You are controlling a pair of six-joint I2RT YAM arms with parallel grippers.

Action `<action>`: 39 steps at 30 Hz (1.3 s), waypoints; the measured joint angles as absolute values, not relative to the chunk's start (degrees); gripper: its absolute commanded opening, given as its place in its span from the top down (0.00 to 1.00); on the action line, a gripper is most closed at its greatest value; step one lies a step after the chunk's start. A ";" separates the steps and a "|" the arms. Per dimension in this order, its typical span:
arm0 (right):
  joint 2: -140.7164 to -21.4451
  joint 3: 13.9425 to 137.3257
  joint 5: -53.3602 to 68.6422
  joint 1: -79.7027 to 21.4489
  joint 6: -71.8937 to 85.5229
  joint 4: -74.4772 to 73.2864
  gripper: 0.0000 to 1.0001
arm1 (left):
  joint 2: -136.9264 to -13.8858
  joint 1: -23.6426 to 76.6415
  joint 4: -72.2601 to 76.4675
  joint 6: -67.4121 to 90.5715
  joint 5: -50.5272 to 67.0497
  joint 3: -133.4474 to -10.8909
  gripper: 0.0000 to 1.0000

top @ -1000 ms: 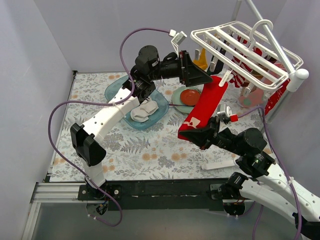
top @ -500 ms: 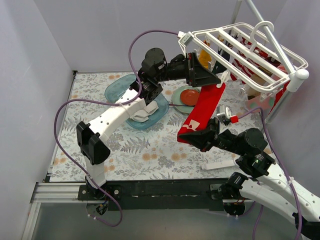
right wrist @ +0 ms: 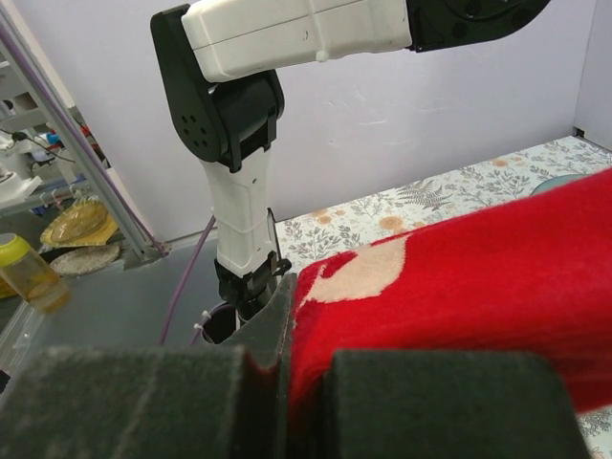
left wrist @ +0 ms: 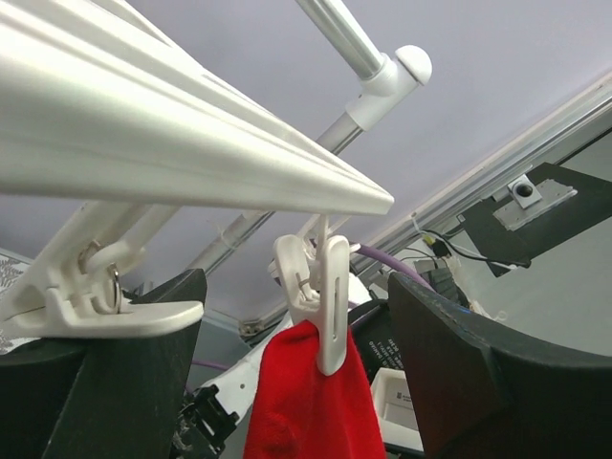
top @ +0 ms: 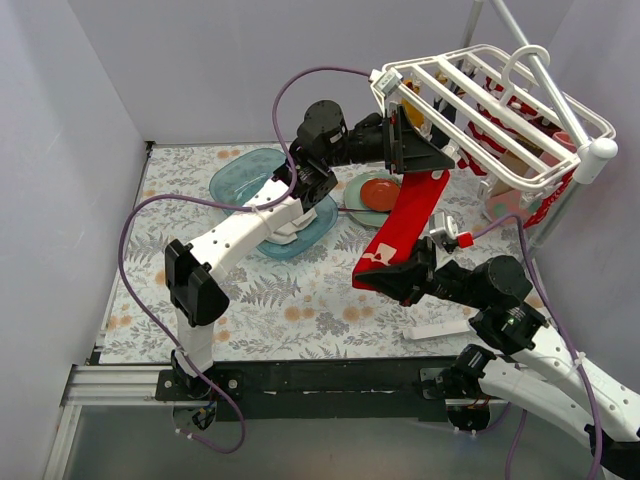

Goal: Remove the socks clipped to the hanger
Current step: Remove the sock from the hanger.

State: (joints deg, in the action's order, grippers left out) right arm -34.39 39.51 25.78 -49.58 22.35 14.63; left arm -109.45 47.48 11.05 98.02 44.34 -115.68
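Since the left arm has swung further right over the last second, it now covers only part of the blue tub (top: 238,178), so the white item inside is still partly visible. The left gripper (top: 425,152) has come up under the near corner of the hanger (top: 500,95), which has tipped up slightly. Its jaws are wide and straddle the white clip (left wrist: 323,304) that pinches the top of the red sock (top: 405,215). Whether either finger touches the clip can't be told. Lower down, the right gripper (top: 385,282) stays clamped on the sock's toe end, keeping the fabric taut on a slant. Judgement: squeezing the clip comes next and should free this sock. Further right, the other socks (top: 525,115) hang behind the bars, count unclear.
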 measured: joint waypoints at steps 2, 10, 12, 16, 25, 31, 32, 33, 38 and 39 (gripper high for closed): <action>-34.52 39.51 26.11 -49.58 22.35 14.87 0.99 | -109.54 47.53 11.35 98.89 44.34 -116.11 0.28; -34.68 39.48 26.81 -49.58 22.37 15.18 0.99 | -110.89 47.64 12.95 101.89 44.36 -117.21 0.37; -34.81 39.46 27.09 -49.58 22.37 15.18 0.99 | -111.35 47.66 13.06 102.30 44.36 -117.36 0.39; -34.98 39.40 27.38 -49.58 22.37 15.18 0.99 | -112.05 47.66 13.15 103.26 44.36 -117.47 0.44; -34.96 38.52 27.44 -49.58 22.39 15.20 0.99 | -112.12 47.75 13.65 104.09 44.36 -118.04 0.53; -34.92 38.52 27.59 -49.58 22.41 15.20 0.99 | -112.12 47.75 13.82 104.40 44.38 -118.04 0.64; -34.92 38.52 27.59 -49.58 22.41 15.20 0.99 | -112.12 47.77 13.82 104.42 44.38 -118.04 0.66; -34.92 38.52 27.59 -49.58 22.41 15.20 0.99 | -112.12 47.77 13.82 104.42 44.38 -118.04 0.71; -34.94 38.50 27.83 -49.58 22.44 15.18 0.99 | -112.12 47.77 13.80 104.40 44.34 -118.04 0.81; -34.94 38.46 27.88 -49.58 22.44 15.18 0.99 | -112.12 47.77 13.80 104.38 44.31 -118.04 0.82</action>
